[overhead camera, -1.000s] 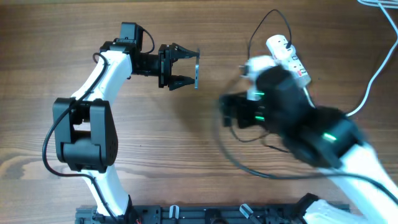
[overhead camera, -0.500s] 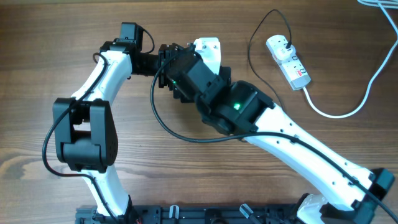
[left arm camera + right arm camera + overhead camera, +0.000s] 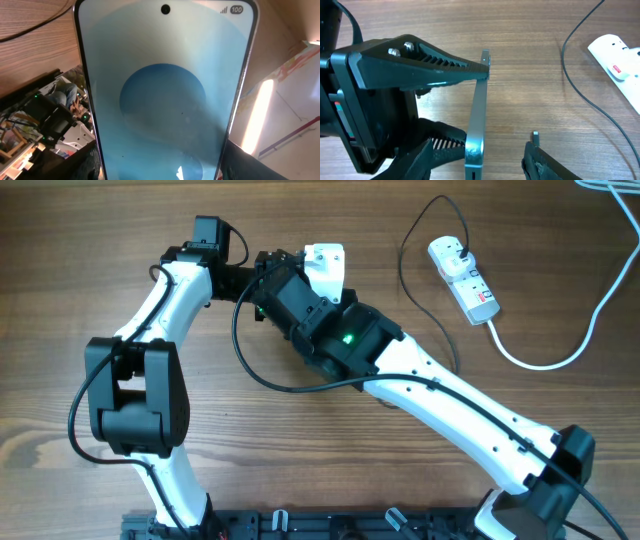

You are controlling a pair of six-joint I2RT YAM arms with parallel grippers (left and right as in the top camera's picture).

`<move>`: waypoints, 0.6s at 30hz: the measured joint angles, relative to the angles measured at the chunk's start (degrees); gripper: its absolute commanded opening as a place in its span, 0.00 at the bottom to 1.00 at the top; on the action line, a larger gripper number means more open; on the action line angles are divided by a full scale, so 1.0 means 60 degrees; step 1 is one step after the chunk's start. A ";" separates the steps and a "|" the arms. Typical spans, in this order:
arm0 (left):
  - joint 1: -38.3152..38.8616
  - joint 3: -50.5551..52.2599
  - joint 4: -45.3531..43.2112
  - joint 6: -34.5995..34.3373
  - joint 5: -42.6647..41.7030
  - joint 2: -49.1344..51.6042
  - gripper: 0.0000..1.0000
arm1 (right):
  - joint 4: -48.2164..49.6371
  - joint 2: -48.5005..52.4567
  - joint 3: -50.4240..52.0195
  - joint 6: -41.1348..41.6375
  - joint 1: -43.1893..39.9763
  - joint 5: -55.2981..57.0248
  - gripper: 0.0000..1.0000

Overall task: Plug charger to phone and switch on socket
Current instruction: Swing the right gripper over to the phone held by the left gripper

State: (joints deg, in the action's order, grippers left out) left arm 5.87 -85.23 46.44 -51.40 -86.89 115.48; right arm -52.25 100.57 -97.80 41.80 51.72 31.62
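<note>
The phone [image 3: 160,90] fills the left wrist view, its cyan-blue screen facing the camera. My left gripper [image 3: 160,162] is shut on it at both long edges. In the right wrist view the phone [image 3: 477,110] stands edge-on between the left gripper's black fingers [image 3: 420,65]. My right gripper [image 3: 480,150] sits just off the phone's near end and is empty. The charger's small plug tip [image 3: 535,136] shows by the right-hand finger. Overhead, the right gripper [image 3: 272,288] covers the phone. The black charger cable [image 3: 250,365] loops back to the socket [image 3: 465,278].
The socket's thick white cord [image 3: 590,320] runs off the far right edge. The socket also shows in the right wrist view [image 3: 620,65] with the black cable [image 3: 590,100] beside it. The right arm [image 3: 450,400] crosses the wooden table diagonally.
My right arm swung left from beside the socket to the left gripper. The left arm and the phone have stayed still.
</note>
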 measured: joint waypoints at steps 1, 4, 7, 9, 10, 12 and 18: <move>0.0000 0.0000 0.0000 0.0000 0.0000 0.0000 0.68 | 0.0095 0.0062 -0.0004 0.0000 0.0000 0.0036 0.59; 0.0000 0.0000 0.0000 0.0000 0.0000 0.0000 0.68 | 0.0364 0.0251 -0.0004 0.0000 0.0000 0.0109 0.55; 0.0000 0.0000 0.0000 0.0000 0.0000 0.0000 0.68 | 0.0375 0.0313 -0.0004 0.0004 0.0000 0.0251 0.48; 0.0000 0.0004 0.0000 0.0000 0.0000 0.0000 0.68 | 0.0379 0.0317 -0.0004 0.0022 0.0000 0.0317 0.43; 0.0000 0.0000 0.0000 0.0000 0.0000 0.0000 0.68 | 0.0375 0.0321 -0.0004 0.0033 0.0000 0.0342 0.40; 0.0000 0.0000 0.0000 0.0000 0.0000 0.0000 0.68 | 0.0375 0.0324 -0.0004 0.0044 -0.0004 0.0408 0.35; 0.0000 0.0000 0.0000 0.0000 0.0000 0.0000 0.68 | 0.0368 0.0328 -0.0004 0.0033 -0.0004 0.0528 0.21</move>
State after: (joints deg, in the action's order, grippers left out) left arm 5.87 -85.23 46.44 -51.40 -86.89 115.48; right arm -50.04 102.54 -97.82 42.00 51.70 34.79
